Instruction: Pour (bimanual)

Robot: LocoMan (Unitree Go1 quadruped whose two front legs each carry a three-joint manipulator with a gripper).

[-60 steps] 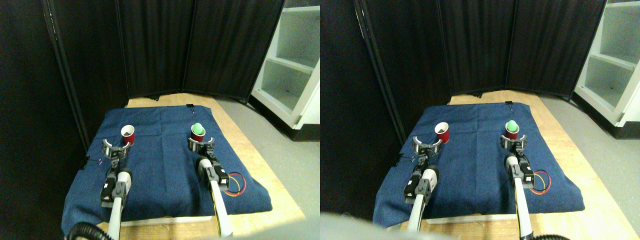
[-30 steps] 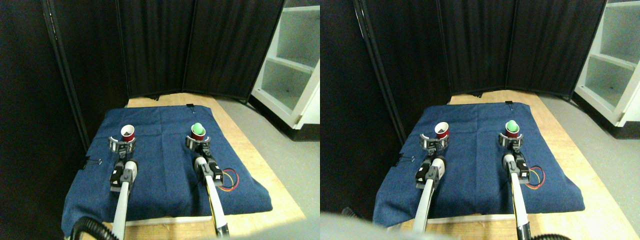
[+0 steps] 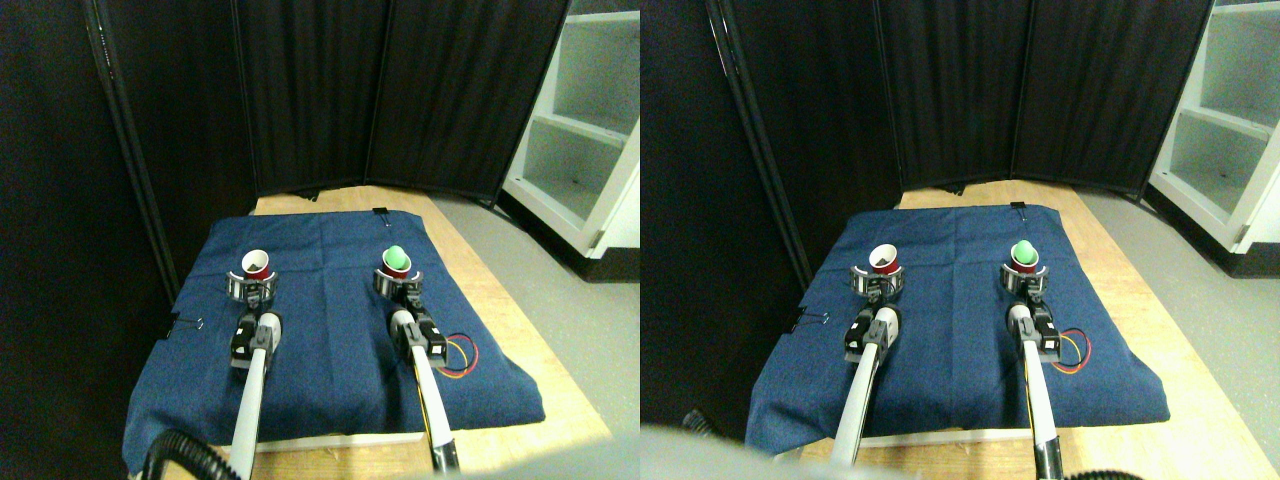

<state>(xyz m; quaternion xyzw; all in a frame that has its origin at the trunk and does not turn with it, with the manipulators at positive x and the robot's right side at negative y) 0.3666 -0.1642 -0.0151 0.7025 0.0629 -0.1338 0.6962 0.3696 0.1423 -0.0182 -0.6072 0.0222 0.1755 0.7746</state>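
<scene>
Cups stand upright on a blue cloth point(image 3: 330, 330) over the wooden surface point(image 3: 505, 310). At left, the left gripper point(image 3: 251, 287) rings the base of a red cup point(image 3: 256, 265), its fingers curved around it; whether they press it I cannot tell. At right, the right gripper point(image 3: 397, 284) likewise encircles the red cup holding a green ball point(image 3: 396, 262), grip unclear.

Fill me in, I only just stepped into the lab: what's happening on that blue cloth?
A legged robot is setting up a two-handed pour. Its left end effector is at the base of an empty-looking red cup, and its right end effector is at a second red cup that holds a green ball. Both cups stand upright and apart on the blue cloth; nothing is lifted or tipped. Whether either grip has closed can't be made out.
</scene>
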